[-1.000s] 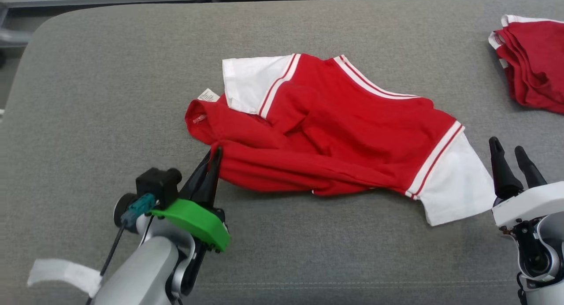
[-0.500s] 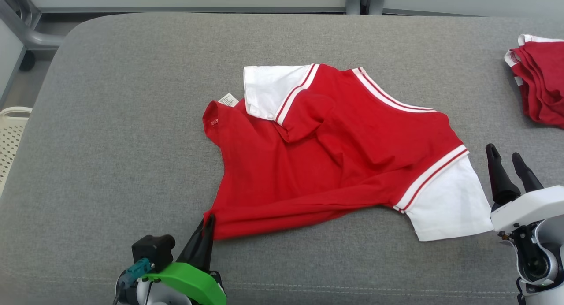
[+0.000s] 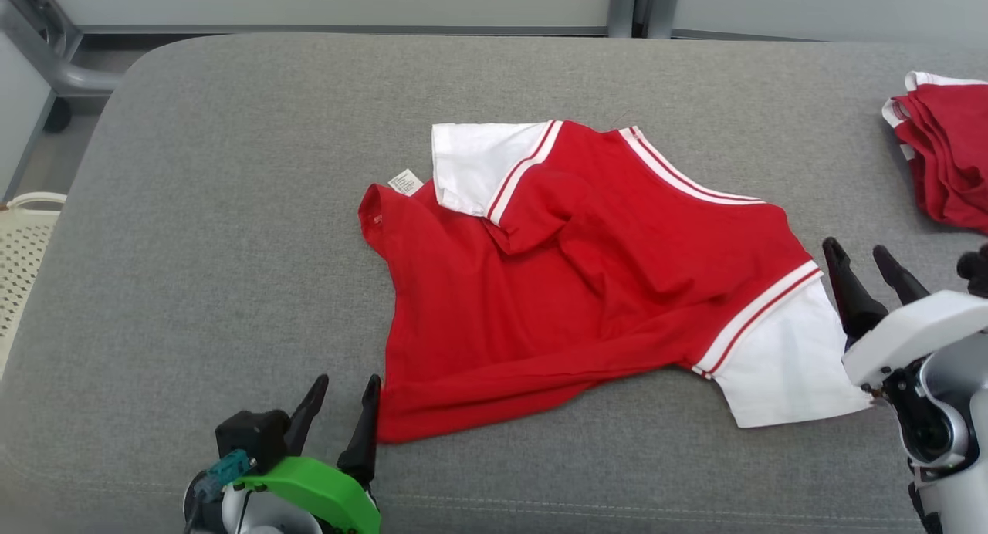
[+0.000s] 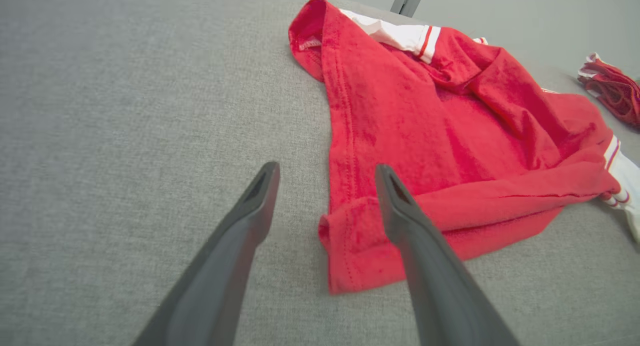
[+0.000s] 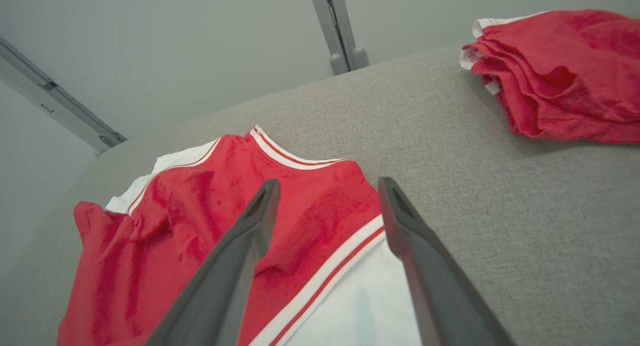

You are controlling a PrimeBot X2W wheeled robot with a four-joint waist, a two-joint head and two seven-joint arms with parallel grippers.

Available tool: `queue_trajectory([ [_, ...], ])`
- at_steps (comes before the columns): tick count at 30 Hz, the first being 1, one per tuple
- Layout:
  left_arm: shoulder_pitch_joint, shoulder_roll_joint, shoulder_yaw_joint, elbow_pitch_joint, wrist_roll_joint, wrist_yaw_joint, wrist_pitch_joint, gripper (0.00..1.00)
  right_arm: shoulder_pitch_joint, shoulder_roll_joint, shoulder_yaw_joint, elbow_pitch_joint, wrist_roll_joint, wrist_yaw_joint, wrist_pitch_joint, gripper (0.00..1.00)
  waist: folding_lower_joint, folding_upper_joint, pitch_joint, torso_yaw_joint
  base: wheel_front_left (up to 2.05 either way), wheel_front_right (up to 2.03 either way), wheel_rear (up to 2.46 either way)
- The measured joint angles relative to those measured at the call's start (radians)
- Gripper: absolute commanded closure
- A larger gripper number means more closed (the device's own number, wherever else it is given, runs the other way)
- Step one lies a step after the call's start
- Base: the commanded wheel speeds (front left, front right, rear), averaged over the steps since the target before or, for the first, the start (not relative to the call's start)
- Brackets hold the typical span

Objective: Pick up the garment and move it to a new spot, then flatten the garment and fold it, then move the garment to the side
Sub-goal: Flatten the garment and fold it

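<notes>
The garment [image 3: 571,287] is a red T-shirt with white sleeves and striped trim, lying rumpled in the middle of the grey cushion [image 3: 231,210]. Its lower left hem corner [image 4: 350,246] lies flat on the cushion. My left gripper [image 3: 346,383] stands open at that corner, its right finger [image 4: 400,216] over the hem edge, holding nothing. My right gripper [image 3: 864,252] is open and empty just right of the white sleeve [image 3: 779,364]; in the right wrist view it [image 5: 327,186] hovers above that sleeve [image 5: 350,306] and the red shoulder.
A pile of folded red garments [image 3: 945,163] sits at the cushion's far right edge, also seen as the folded pile [image 5: 560,71]. A white perforated basket [image 3: 23,248] stands off the cushion's left side. Metal frame legs [image 3: 625,5] rise behind the cushion.
My left gripper dragged the hem corner toward the front edge, spreading the shirt's body, then opened and let the hem go. The head camera shifted. My right gripper edged closer to the sleeve.
</notes>
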Motion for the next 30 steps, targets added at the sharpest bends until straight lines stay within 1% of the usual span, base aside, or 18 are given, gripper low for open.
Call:
queue_trajectory([
  [5,-0.019,-0.005,0.014,-0.099,0.054,0.021,-0.008,0.00,-0.109,-0.052,0.086,0.029,-0.022,0.000,0.085,0.00,0.0000,0.0000,0.007,0.039,0.00,0.00,0.00],
  [12,-0.054,-0.053,-0.009,-0.203,0.124,0.025,-0.011,0.00,-0.295,-0.106,0.243,0.132,-0.021,0.000,0.224,0.00,0.0000,0.0000,0.032,0.114,0.00,0.00,0.00],
  [16,-0.069,-0.091,-0.037,-0.224,0.145,0.013,-0.011,0.00,-0.391,-0.132,0.323,0.220,-0.019,0.000,0.286,0.00,0.0000,0.0000,0.048,0.168,0.00,0.00,0.00],
  [20,-0.080,-0.118,-0.049,-0.224,0.159,-0.002,-0.011,0.00,-0.467,-0.149,0.378,0.313,-0.003,0.000,0.342,0.00,0.0000,0.0000,0.063,0.227,0.00,0.00,0.00],
  [25,-0.081,-0.147,-0.044,-0.225,0.173,-0.013,-0.012,0.00,-0.549,-0.169,0.433,0.417,-0.001,0.000,0.395,0.00,0.0000,0.0000,0.082,0.298,0.00,0.00,0.00],
  [30,-0.082,-0.177,-0.031,-0.230,0.194,-0.033,-0.012,0.00,-0.613,-0.178,0.490,0.507,-0.005,0.000,0.434,0.00,0.0000,0.0000,0.105,0.356,0.00,0.00,0.00],
])
